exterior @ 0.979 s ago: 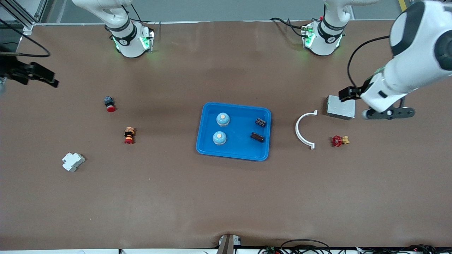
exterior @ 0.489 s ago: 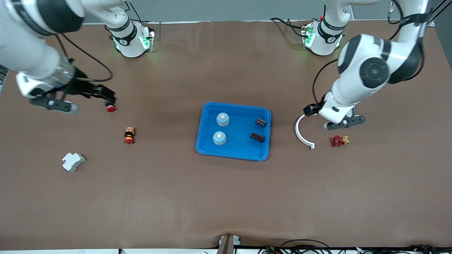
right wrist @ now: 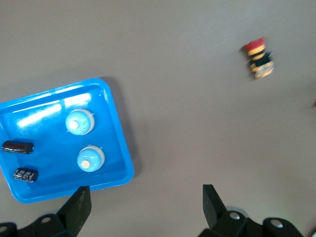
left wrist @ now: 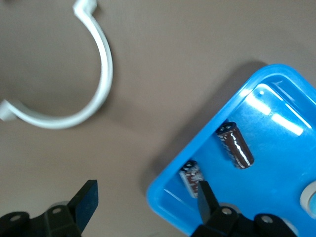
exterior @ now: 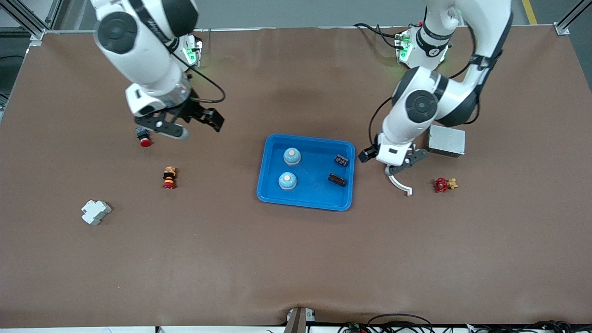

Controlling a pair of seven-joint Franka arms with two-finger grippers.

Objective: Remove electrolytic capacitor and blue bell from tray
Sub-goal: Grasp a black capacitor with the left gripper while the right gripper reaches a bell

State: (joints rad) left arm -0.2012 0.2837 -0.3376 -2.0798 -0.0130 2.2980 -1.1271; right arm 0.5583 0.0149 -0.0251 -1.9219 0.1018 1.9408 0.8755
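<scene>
A blue tray (exterior: pixel 312 169) stands mid-table and holds two light-blue bells (exterior: pixel 292 156) (exterior: pixel 287 180) and two dark capacitors (exterior: pixel 342 160) (exterior: pixel 337 179). My left gripper (exterior: pixel 400 164) is open and empty, hovering over the table just beside the tray at the capacitors' end. In the left wrist view my left gripper (left wrist: pixel 146 197) spans the tray's corner (left wrist: pixel 207 136), with both capacitors (left wrist: pixel 236 145) (left wrist: pixel 191 174) close by. My right gripper (exterior: pixel 162 128) is open and empty over the table toward the right arm's end. The right wrist view shows my right gripper (right wrist: pixel 146 202), the tray (right wrist: pixel 121 143) and the bells (right wrist: pixel 79 123) (right wrist: pixel 90 159).
A white curved clamp (exterior: pixel 398 180), a grey metal box (exterior: pixel 446 140) and a red valve (exterior: pixel 445 184) lie toward the left arm's end. Two red push buttons (exterior: pixel 144 138) (exterior: pixel 169 178) and a white breaker (exterior: pixel 95 212) lie toward the right arm's end.
Both arms have swung in from the table's ends toward the tray. The left gripper now hangs beside the tray's capacitor end. Things on the table have not moved.
</scene>
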